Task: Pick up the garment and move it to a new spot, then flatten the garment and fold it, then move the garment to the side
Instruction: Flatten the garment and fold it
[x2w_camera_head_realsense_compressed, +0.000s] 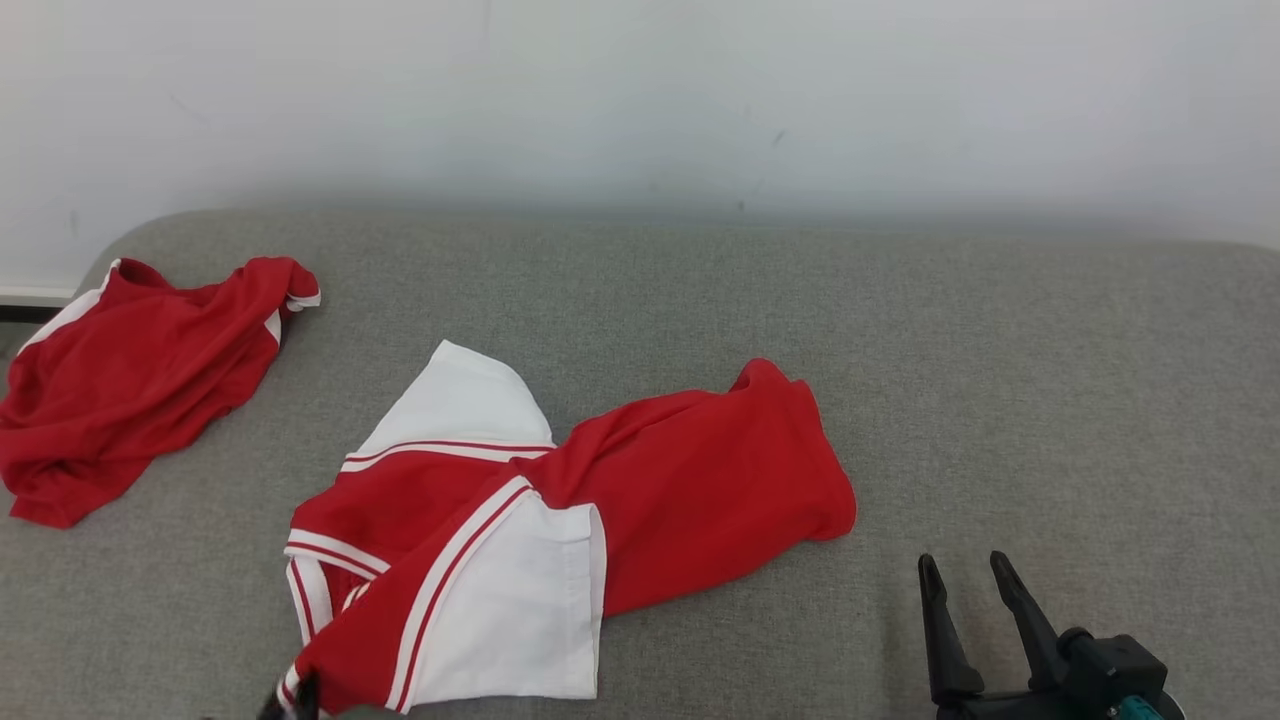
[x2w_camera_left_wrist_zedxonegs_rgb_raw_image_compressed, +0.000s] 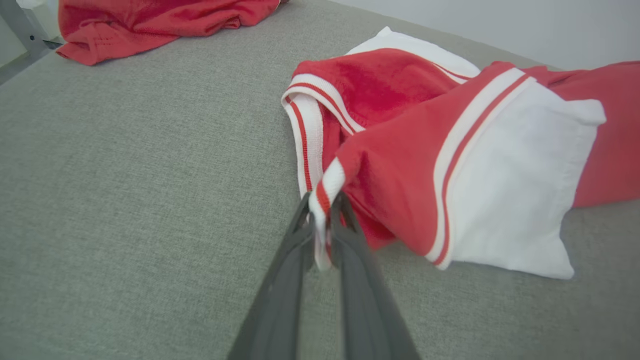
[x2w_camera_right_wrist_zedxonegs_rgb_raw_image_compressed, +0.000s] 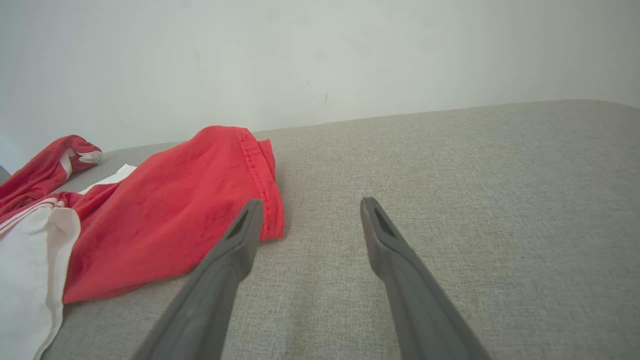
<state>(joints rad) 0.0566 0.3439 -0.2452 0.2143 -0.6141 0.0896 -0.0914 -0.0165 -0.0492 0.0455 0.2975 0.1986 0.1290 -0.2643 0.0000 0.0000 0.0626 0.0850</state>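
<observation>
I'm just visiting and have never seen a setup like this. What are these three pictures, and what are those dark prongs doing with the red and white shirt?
This is a two-armed robot; each arm ends in a tool with two long dark fingers. One picture looks down from its head, the others along each wrist. On the grey padded surface lies a crumpled red and white garment, with a second red garment off to the left. The left tool is pinched shut on the striped collar edge of the red and white garment. The right tool is open, holding nothing, beside the garment's red hem.
</observation>
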